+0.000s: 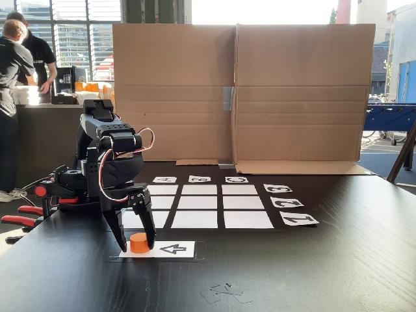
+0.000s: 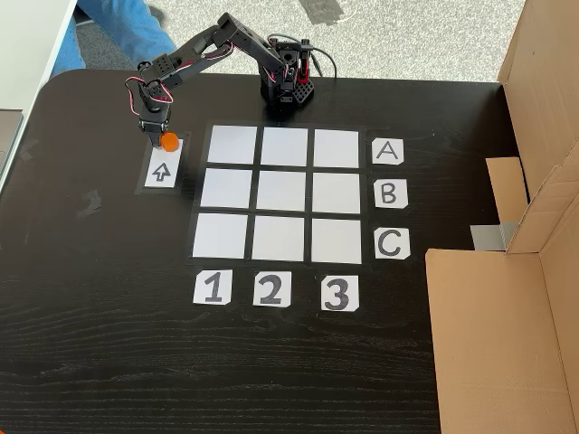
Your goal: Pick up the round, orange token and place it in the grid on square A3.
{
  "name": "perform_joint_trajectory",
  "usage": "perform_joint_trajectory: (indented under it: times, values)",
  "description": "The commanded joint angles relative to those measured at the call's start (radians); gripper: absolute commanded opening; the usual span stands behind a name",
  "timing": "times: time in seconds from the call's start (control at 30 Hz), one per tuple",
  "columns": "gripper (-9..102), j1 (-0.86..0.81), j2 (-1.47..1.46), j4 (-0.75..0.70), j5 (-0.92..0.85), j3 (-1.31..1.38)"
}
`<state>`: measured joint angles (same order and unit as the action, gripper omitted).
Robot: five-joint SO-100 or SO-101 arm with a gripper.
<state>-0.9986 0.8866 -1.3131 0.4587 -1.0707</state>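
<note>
In a fixed view from bench level, a black robot arm (image 1: 107,162) reaches down at the left of a dark bench (image 1: 312,266). Its end effector (image 1: 138,249) points straight down with its two fingers spread apart, one on each side of the orange token (image 1: 138,242). The token sits on a white card with a black arrow (image 1: 170,249), in front of the grid (image 1: 198,203). A cardboard screen (image 1: 240,91) stands behind the bench, and two people (image 1: 16,78) stand in the background.

In a fixed view from above, the token (image 2: 169,141) lies at the top of the arrow card (image 2: 162,169), left of the grid (image 2: 276,194), under the end effector (image 2: 161,137). Square A3 (image 2: 336,147), the corner cell beside the A label (image 2: 387,152), is bare and well apart from the token.
</note>
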Motion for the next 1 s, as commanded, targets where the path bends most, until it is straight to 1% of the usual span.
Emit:
perform_joint_trajectory:
  times: [0.0,0.13,0.17,0.23,0.33,0.4,0.47,0.6,0.77,0.9,0.97]
  values:
    - [-1,0.003,0.002,0.008,-0.006,0.026]
    - [0,0.002,0.002,0.009,-0.006,0.023]
    - [5,0.002,0.002,0.009,-0.008,0.021]
    - [27,-0.002,0.002,0.003,-0.008,0.020]
    - [53,-0.018,-0.009,-0.003,0.002,0.015]
    - [60,-0.025,-0.011,-0.005,0.002,0.005]
    - [65,-0.035,-0.008,-0.005,0.006,0.002]
    - [69,-0.064,0.031,0.006,0.031,-0.006]
    - [69,-0.098,0.098,0.008,0.052,-0.017]
    - [69,-0.117,0.175,0.018,0.052,-0.087]
    - [69,-0.120,0.225,0.054,0.052,-0.155]
